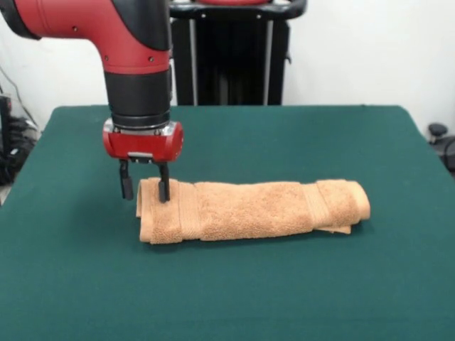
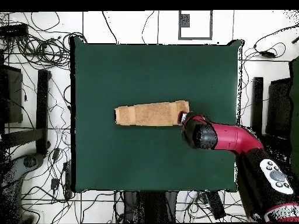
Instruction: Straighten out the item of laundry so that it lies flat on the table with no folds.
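Gripper parted, seemingly straddling the end fold of soft, limp orange-tan hand towel, rolled mid-table; likely best pinched at that loose edge and peeled open.

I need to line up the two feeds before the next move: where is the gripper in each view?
Front view: the gripper is left of centre, open, fingers straddling the left end of the folded towel.
Overhead view: the gripper itself is hidden under the arm's wrist, at the towel's right end.
Shared landmark: the towel end nearest the arm, on the green table.
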`<state>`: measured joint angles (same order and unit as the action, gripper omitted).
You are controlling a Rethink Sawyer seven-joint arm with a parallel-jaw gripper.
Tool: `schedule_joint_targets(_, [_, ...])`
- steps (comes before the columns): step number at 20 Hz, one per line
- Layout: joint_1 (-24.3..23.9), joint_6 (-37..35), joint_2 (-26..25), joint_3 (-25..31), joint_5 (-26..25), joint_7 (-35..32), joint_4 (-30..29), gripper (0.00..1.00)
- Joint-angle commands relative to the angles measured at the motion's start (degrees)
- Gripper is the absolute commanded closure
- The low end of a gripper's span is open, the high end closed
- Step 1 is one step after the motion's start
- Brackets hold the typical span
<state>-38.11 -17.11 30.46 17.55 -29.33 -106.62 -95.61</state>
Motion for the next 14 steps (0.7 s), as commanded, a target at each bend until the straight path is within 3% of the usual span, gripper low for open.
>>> schedule_joint_targets(1, [1.36,-4.52,-4.15,5.03,-1.62,4.25,2.59,0.0])
schedule_joint_targets(14, [1.72,-2.05,-8.22,5.56,-2.27,3.92,5.78,0.0])
